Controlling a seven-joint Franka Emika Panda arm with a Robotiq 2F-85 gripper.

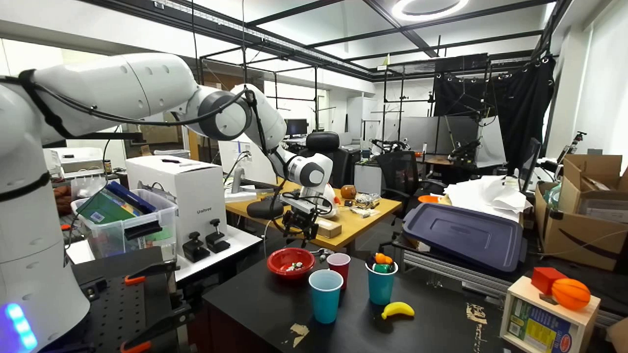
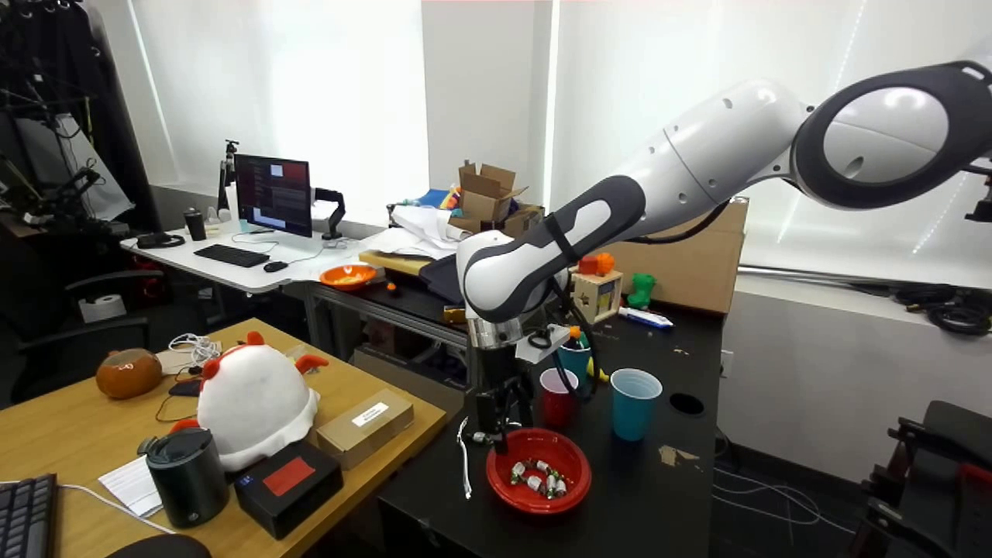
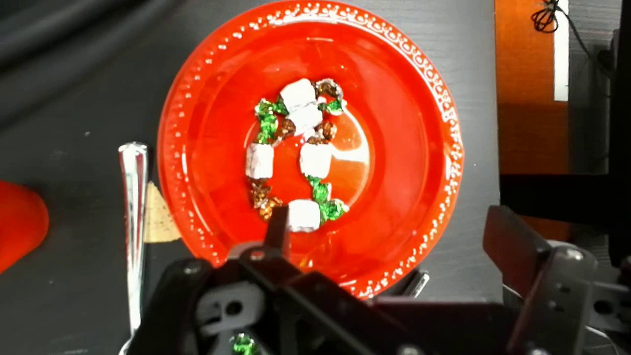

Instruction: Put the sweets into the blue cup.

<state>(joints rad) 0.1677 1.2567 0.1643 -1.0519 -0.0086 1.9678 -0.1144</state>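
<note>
Crinkled sweet wrappers (image 3: 316, 161), apparently foil.

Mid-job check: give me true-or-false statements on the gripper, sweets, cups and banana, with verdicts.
1. The gripper is shut on a sweet. False: the gripper is open, with no sweet between its fingers.
2. Wrapped sweets lie in the red bowl. True.
3. There is only one blue cup. False: a packed blue cup and another blue cup stand on the black table.
4. A red cup stands upright. True.
5. The banana lies in the red bowl. False: the banana lies on the table, beside the packed blue cup.
6. An orange item and a green item show in the packed blue cup. True.
</note>
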